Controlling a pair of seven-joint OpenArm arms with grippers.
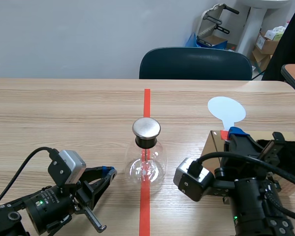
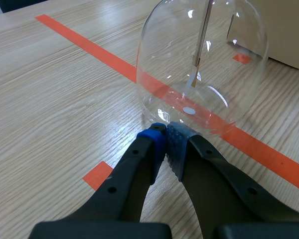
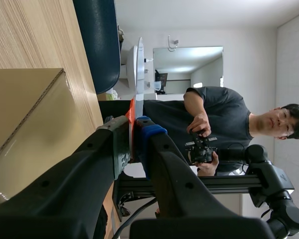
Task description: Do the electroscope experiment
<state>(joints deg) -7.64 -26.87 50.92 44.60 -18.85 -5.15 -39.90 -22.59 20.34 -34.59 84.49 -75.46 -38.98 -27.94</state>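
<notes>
The electroscope [image 1: 146,160] is a clear glass flask with a round metal cap, standing on the orange-red tape line at the table's middle. In the left wrist view its glass bulb [image 2: 204,59] shows a thin rod and leaf inside. My left gripper [image 2: 167,132] is shut on nothing, and its tips lie right at the flask's base. It rests low on the table left of the flask [image 1: 108,172]. My right gripper [image 1: 231,132] is shut on the orange-red handle of a white round paddle [image 1: 226,109]. That paddle [image 3: 139,69] appears edge-on above the fingers.
A cardboard box [image 1: 214,145] sits under and beside the right gripper, and its side [image 3: 25,114] fills the space near the fingers. A dark blue chair [image 1: 195,64] stands behind the far table edge. A person [image 3: 214,119] holds the handle of a black control arm beyond the table.
</notes>
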